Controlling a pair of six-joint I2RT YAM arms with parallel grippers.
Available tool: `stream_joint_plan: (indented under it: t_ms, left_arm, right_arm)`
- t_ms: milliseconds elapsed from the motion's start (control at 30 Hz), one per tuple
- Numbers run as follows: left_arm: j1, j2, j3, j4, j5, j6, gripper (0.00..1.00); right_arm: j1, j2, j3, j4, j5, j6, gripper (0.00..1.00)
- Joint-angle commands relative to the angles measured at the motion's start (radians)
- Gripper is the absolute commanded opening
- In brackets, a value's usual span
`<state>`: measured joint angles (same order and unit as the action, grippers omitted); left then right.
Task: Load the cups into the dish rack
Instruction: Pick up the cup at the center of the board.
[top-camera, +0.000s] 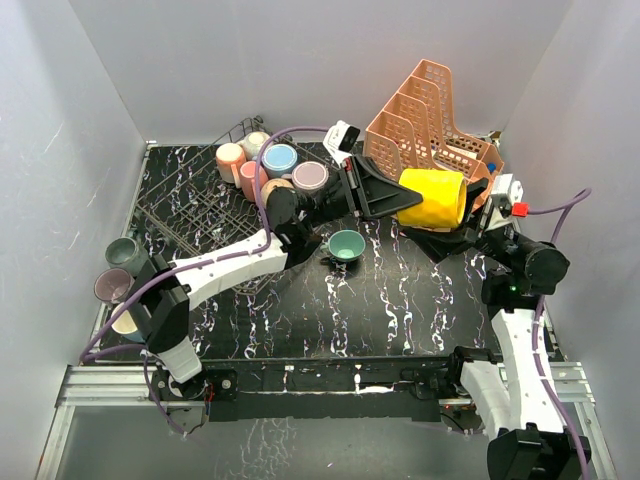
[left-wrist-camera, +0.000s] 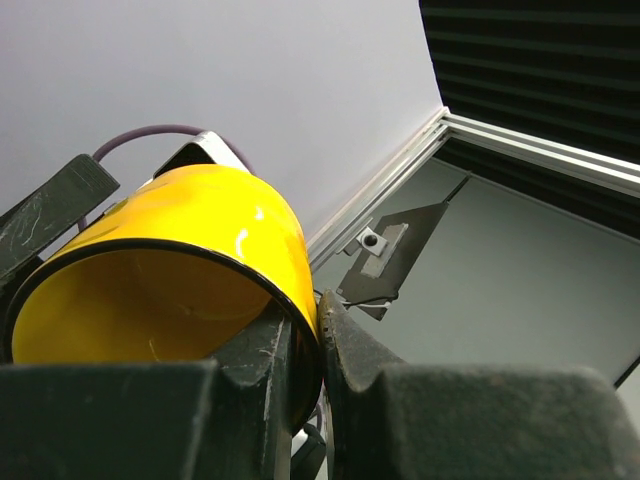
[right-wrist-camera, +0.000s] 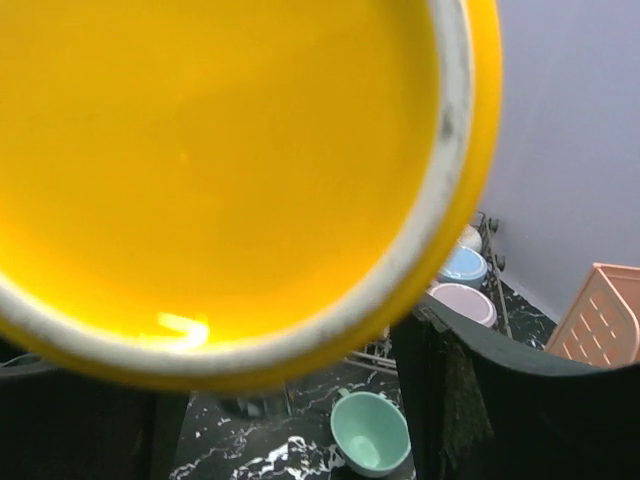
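A yellow cup hangs on its side in the air in front of the orange organizer. My left gripper is shut on its rim, one finger inside and one outside. My right gripper clasps the cup's base end; the base fills the right wrist view between my fingers. The dish rack lies at the back left with several cups at its far side, among them pink, blue and lilac. A teal cup lies on the table.
The orange tiered organizer stands at the back right, just behind the held cup. A grey-green cup and a purple one sit at the table's left edge. The teal cup lies below my left gripper.
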<state>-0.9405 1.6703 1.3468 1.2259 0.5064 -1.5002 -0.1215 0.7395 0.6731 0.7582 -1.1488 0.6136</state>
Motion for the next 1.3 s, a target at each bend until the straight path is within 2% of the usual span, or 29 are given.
stream_joint_plan:
  t_ms: [0, 167, 433, 733, 933, 1067, 1267]
  left_arm:
    - [-0.015, -0.002, 0.078, 0.142, -0.034, -0.011, 0.00]
    - [-0.019, 0.005, 0.088, 0.133, -0.045, -0.008, 0.00]
    - [-0.019, -0.021, 0.078, 0.103, -0.051, 0.020, 0.00]
    - [-0.019, -0.057, 0.065, 0.058, -0.062, 0.062, 0.00]
    - [-0.019, -0.072, 0.063, 0.037, -0.066, 0.074, 0.00]
    - [-0.019, -0.084, 0.053, 0.032, -0.069, 0.082, 0.00]
    - [-0.018, -0.098, 0.026, 0.028, -0.080, 0.087, 0.00]
  right_arm:
    - [0.033, -0.002, 0.024, 0.096, 0.082, 0.056, 0.72]
    - [0.041, -0.015, 0.027, 0.107, 0.096, 0.061, 0.68]
    - [0.042, -0.056, 0.010, 0.075, 0.126, 0.046, 0.68]
    - [0.041, -0.073, 0.008, 0.038, 0.093, 0.014, 0.62]
    - [0.040, -0.098, 0.017, -0.019, 0.055, -0.042, 0.63]
    - [0.040, -0.100, 0.055, -0.128, 0.029, -0.119, 0.65]
    - [0.042, -0.103, 0.075, -0.138, 0.038, -0.110, 0.65]
